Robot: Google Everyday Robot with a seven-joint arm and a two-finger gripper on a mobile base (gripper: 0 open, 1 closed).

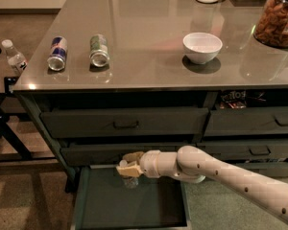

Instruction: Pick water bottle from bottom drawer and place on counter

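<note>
Landmark: counter [149, 56]. Bottom drawer [134, 206] stands pulled out below the counter's front edge. Gripper [127, 166] sits low under that edge, roughly beneath the green can [99, 51], with the arm reaching in from the right. Fingers are closed narrow around the neck of the water bottle [130, 180], which is upright, its body hanging under the fingers, over the drawer's rear. White bowl [202, 47] rests on the counter, right of the can.
</note>
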